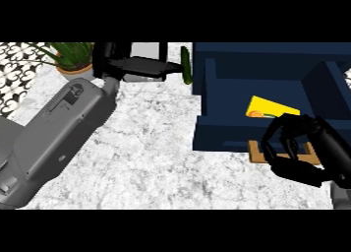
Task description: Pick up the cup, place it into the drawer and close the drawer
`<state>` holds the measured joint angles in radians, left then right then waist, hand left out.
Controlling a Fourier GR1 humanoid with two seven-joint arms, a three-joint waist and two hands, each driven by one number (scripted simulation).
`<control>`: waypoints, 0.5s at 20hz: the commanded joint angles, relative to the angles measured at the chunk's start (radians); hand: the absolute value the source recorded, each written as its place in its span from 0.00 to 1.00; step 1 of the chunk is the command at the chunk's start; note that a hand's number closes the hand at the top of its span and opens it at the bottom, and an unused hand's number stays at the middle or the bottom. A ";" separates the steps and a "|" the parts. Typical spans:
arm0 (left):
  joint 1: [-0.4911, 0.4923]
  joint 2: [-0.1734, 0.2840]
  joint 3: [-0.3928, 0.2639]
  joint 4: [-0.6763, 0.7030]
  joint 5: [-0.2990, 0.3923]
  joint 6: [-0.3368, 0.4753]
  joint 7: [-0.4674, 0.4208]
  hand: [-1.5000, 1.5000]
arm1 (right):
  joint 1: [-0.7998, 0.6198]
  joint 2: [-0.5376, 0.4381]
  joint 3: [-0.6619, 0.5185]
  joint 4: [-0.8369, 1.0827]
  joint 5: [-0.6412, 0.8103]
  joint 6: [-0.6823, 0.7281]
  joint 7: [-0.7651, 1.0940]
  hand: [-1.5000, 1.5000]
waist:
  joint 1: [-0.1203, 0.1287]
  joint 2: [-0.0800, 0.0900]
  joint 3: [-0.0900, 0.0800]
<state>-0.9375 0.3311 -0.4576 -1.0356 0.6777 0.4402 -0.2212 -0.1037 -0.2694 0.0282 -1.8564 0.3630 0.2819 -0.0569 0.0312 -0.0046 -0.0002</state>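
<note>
Cup (266, 107), a yellow shape with an orange bit, lies inside the open navy drawer (229, 135) at about three o'clock in our view; our right hand (308, 152) hovers at four o'clock over the drawer's front, fingers curled and holding nothing; our left hand (131, 65) sits at twelve o'clock, fingers straight, near a potted plant (71, 59) at eleven; marble counter (149, 152) spreads below.
</note>
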 commanded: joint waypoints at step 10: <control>0.259 0.126 0.060 -0.209 0.017 -0.087 -0.034 0.00 | -0.158 -0.005 0.237 0.446 0.534 -0.238 -0.095 1.00 | 0.027 0.015 0.001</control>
<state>-0.7217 0.4443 -0.4092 -1.2164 0.6930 0.3743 -0.2383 -0.2451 -0.3157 0.1810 -1.6210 0.7751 0.1142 -0.1292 0.0426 -0.0198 -0.0188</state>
